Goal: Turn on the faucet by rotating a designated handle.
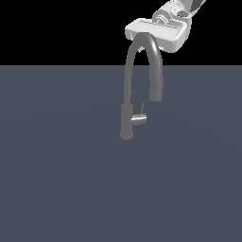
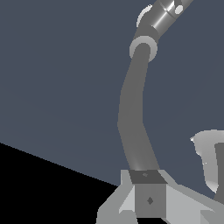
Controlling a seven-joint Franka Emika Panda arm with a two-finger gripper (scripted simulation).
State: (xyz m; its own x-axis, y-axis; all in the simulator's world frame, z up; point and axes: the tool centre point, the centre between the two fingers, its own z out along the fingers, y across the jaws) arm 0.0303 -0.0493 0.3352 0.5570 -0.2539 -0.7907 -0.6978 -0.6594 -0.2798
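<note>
The handle (image 1: pixel 139 119) juts untouched from the base column of the faucet (image 1: pixel 126 122), standing mid-bench (image 1: pixel 56 179), so I judge nothing is turned yet: my tool (image 1: pixel 156 37) hangs by the arch, well above, its jaws' spread impossible to tell.

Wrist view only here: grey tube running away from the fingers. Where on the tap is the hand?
Observer: The white gripper sits at the top of the tall matte grey gooseneck faucet's arch, far from its base.
Operator: Handle?
Observer: The short shiny silver cylinder handle juts from the base column toward the exterior view's right, well below the gripper.
Operator: Lever?
Observer: Its thin pin lever points straight up.
</note>
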